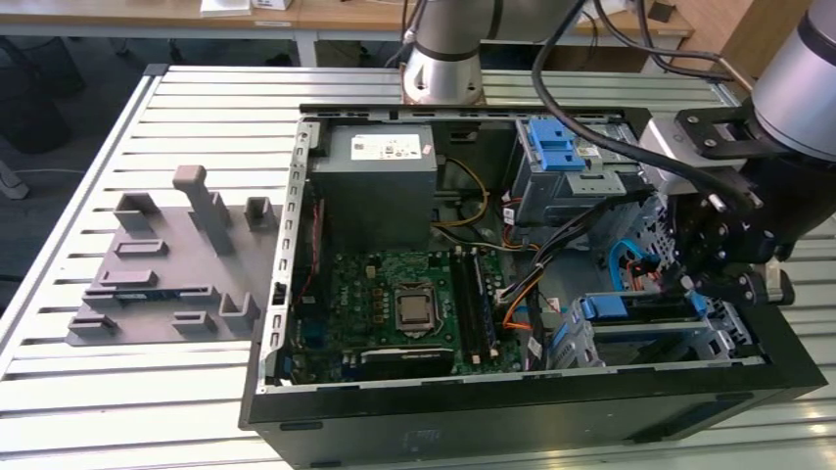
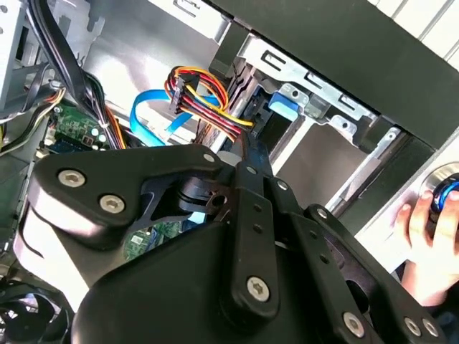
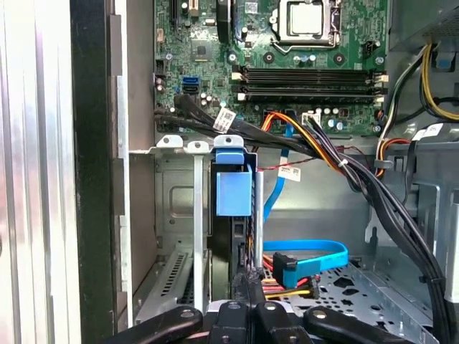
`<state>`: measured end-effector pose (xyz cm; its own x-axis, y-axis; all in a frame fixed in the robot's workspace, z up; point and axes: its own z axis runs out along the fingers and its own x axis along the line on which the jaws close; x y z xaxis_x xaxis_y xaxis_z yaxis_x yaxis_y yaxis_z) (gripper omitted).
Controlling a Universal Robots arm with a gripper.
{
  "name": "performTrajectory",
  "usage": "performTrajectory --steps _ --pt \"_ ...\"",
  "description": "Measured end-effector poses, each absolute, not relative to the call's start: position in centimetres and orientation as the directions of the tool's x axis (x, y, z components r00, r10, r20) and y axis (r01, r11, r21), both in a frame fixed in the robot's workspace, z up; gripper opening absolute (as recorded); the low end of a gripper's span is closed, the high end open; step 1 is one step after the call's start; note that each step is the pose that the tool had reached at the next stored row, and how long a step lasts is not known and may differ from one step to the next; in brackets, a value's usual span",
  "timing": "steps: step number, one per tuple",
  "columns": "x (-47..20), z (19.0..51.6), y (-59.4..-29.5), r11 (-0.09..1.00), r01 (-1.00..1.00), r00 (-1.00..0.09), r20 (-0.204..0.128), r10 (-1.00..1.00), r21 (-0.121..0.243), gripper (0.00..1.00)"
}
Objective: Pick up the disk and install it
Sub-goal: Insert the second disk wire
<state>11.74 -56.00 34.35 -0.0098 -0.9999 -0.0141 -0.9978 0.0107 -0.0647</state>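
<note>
Grey stand point(image 1: 170, 264) sits outside the computer case point(image 1: 523, 411), on the exterior view's left. Inside the case's right-hand corner, the disk point(image 1: 640, 306) stands on edge in a drive cage slot. The gripper point(image 1: 686, 284) is just above it inside the case, fingers drawn together at the disk's edge; can't tell if they pinch it. Step looks like the install, late stage, pickup done. Finishing calls for a straight push along the slot, clear of the cables point(image 3: 323, 147). A hand point(image 2: 423, 247) rests outside the case. Count: one stand, one case, one disk, one gripper, one hand.
</note>
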Motion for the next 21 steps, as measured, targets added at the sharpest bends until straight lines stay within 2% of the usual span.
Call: performTrajectory --steps 8,21 --pt "11.7 35.8 -56.0 0.011 -0.998 -0.010 -0.017 -1.000 -0.064 0.11" --pt "9.7 36.2 -56.0 0.013 -0.998 -0.010 -0.043 -0.999 -0.066 0.11"
